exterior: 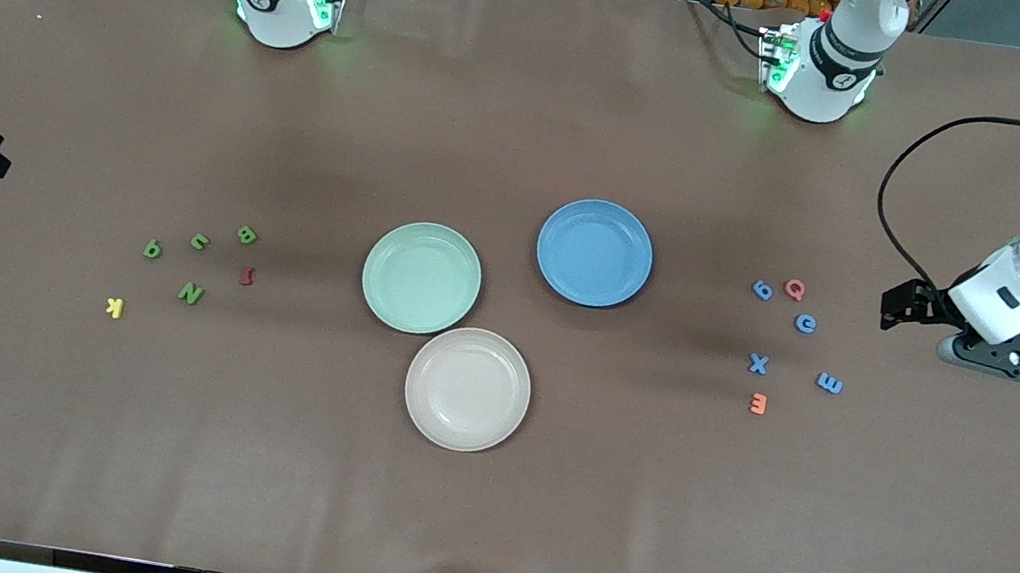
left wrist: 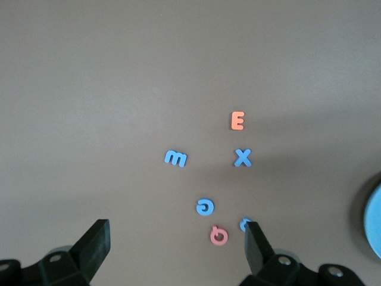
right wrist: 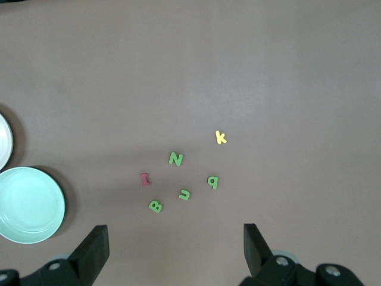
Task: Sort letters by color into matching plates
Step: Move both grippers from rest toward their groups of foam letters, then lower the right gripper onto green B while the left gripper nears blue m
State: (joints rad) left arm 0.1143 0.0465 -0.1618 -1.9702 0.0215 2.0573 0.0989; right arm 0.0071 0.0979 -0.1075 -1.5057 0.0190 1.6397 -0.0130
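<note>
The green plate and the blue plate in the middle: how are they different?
The green plate is pale mint; the blue plate is a stronger medium blue. The green plate touches the beige-pink plate, while the blue plate stands apart. The green plate lies toward the right arm's end and nearer the front camera than the blue plate. Both are round, shallow, empty and look equal in size.

1. Three plates: one mint green plate [exterior: 421,276], one blue plate [exterior: 594,252], one beige-pink plate [exterior: 467,388].
2. Four green letters [exterior: 191,291].
3. Four blue letters [exterior: 758,364].
4. Four odd-coloured letters: one yellow K [exterior: 115,306], one dark red letter [exterior: 247,276], one pink Q [exterior: 795,289], one orange E [exterior: 759,403].
5. Twelve letters altogether.
</note>
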